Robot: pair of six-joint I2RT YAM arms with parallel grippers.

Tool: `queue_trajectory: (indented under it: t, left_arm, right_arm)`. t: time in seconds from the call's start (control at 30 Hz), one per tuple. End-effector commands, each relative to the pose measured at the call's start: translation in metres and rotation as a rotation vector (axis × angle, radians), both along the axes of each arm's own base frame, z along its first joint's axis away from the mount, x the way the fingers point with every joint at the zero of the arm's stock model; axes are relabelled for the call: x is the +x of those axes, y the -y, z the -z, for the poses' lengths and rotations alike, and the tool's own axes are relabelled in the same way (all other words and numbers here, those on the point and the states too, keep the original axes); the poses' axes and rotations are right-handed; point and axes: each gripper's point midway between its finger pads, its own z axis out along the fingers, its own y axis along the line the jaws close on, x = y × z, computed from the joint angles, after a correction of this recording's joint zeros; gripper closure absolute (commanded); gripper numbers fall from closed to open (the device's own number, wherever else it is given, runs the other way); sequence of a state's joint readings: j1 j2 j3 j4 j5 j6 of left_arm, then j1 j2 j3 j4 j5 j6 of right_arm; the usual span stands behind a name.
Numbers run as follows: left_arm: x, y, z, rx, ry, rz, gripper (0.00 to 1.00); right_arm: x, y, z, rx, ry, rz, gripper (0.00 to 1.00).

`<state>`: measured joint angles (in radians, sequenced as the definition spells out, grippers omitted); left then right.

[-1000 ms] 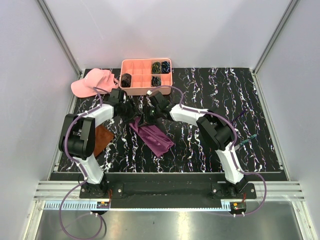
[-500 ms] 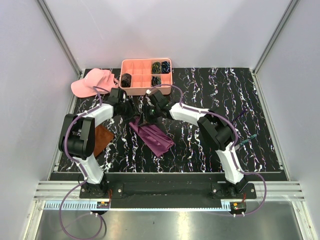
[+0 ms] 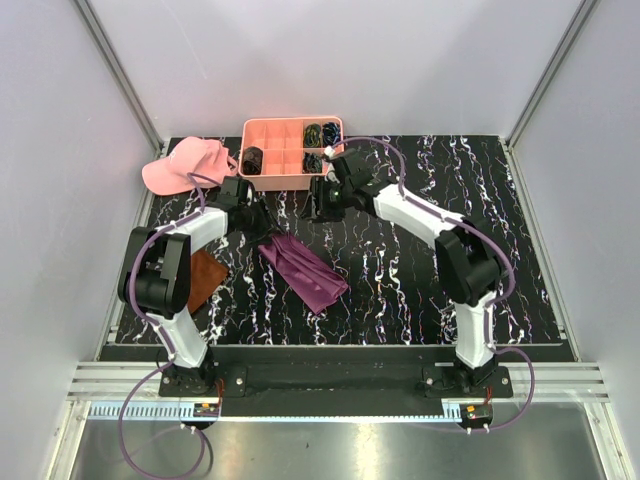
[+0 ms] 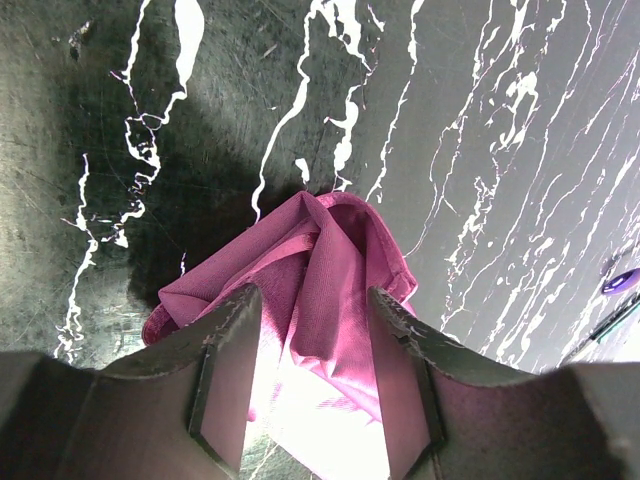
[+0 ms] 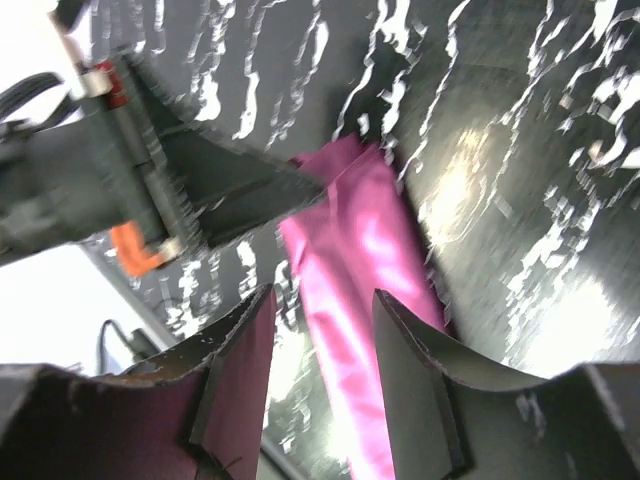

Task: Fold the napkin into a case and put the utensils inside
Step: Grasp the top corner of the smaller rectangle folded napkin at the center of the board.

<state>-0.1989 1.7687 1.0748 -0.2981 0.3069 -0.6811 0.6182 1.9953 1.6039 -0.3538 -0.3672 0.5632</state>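
The magenta napkin lies folded into a long strip on the dark marbled table. My left gripper is at the strip's far left end, and its bunched corner lies between the open jaws without being pinched. Lifted clear of the cloth, my right gripper hangs open near the tray. Below and between its fingers the napkin shows, with nothing held. Slim utensils with a bluish end peek in at the right edge of the left wrist view.
A salmon compartment tray with dark coiled bundles stands at the back of the table. To its left lies a pink cap. A rust-brown cloth rests beside the left arm. In the right wrist view the left gripper's finger reaches in.
My right gripper has opened, let go of the napkin and swung up and back toward the tray. The left jaws have narrowed a little around the napkin's corner.
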Motion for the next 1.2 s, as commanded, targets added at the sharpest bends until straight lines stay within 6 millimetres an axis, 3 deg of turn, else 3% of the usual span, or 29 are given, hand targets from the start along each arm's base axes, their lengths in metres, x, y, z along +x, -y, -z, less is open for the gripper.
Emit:
queue_trajectory:
  t: [0.0, 0.1, 0.13, 0.27, 0.4, 0.53, 0.63, 1.17]
  left_arm:
    - [0.006, 0.002, -0.02, -0.009, 0.07, 0.002, 0.5]
    - [0.006, 0.001, -0.028, -0.01, 0.092, -0.007, 0.49]
    - [0.005, 0.001, -0.028, -0.014, 0.093, -0.014, 0.47]
    - [0.004, 0.004, -0.035, -0.043, 0.11, -0.011, 0.46]
    - [0.003, 0.002, -0.035, -0.037, 0.121, -0.022, 0.5]
    - [0.001, 0.001, -0.03, -0.035, 0.107, -0.023, 0.6]
    - [0.0, 0.0, -0.027, -0.029, 0.101, -0.025, 0.65]
    - [-0.003, -0.004, -0.024, -0.01, 0.096, -0.034, 0.75]
  right_arm:
    - [0.011, -0.015, 0.017, -0.037, 0.036, -0.078, 0.48]
    - [0.023, -0.018, 0.031, -0.057, 0.027, -0.048, 0.57]
    - [0.024, -0.019, 0.044, -0.07, 0.008, -0.048, 0.59]
    - [0.024, -0.025, 0.057, -0.056, -0.018, -0.063, 0.6]
    - [0.02, -0.026, 0.055, -0.033, -0.009, -0.073, 0.53]
    - [0.015, -0.029, 0.042, 0.003, 0.011, -0.094, 0.47]
    - [0.012, -0.034, 0.046, 0.018, -0.003, -0.108, 0.45]
    - [0.007, -0.055, 0.05, 0.039, -0.007, -0.147, 0.45]
